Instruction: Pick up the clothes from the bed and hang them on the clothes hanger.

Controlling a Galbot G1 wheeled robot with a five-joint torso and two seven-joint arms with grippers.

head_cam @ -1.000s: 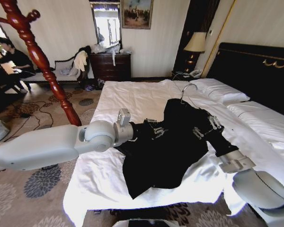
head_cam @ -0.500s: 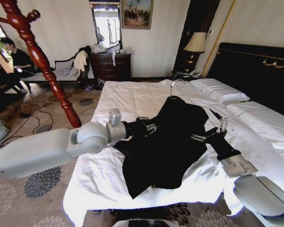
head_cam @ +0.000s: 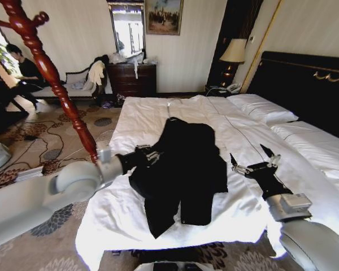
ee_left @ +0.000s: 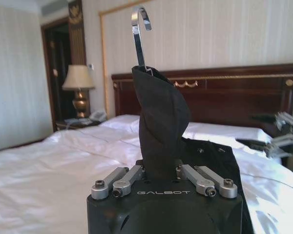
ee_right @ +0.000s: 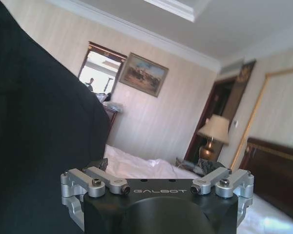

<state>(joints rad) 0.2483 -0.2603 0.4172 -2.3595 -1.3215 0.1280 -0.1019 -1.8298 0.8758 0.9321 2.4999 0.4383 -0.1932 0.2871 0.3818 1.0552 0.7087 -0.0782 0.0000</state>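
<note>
The black clothes (head_cam: pixel 183 164) are on the clothes hanger, whose silver hook (head_cam: pixel 169 104) sticks up from the collar. My left gripper (head_cam: pixel 148 154) is shut on the jacket's left shoulder. In the left wrist view the bunched fabric (ee_left: pixel 158 122) rises from between the fingers with the hook (ee_left: pixel 138 29) on top. The jacket's lower part trails on the white bed (head_cam: pixel 152 118). My right gripper (head_cam: pixel 250 160) is open, to the right of the jacket and apart from it. In the right wrist view, black fabric (ee_right: pixel 39 126) shows close beside it.
A dark red wooden coat stand (head_cam: pixel 45 68) rises at the left, close to my left arm. White pillows (head_cam: pixel 263 107) and a black headboard (head_cam: pixel 305 84) lie at the right. A dresser (head_cam: pixel 133 79) and a lamp (head_cam: pixel 233 53) stand by the far wall.
My left gripper has pulled the jacket and hanger to the left across the bed. The right gripper has let go of the jacket, opened and drawn back to the right.
</note>
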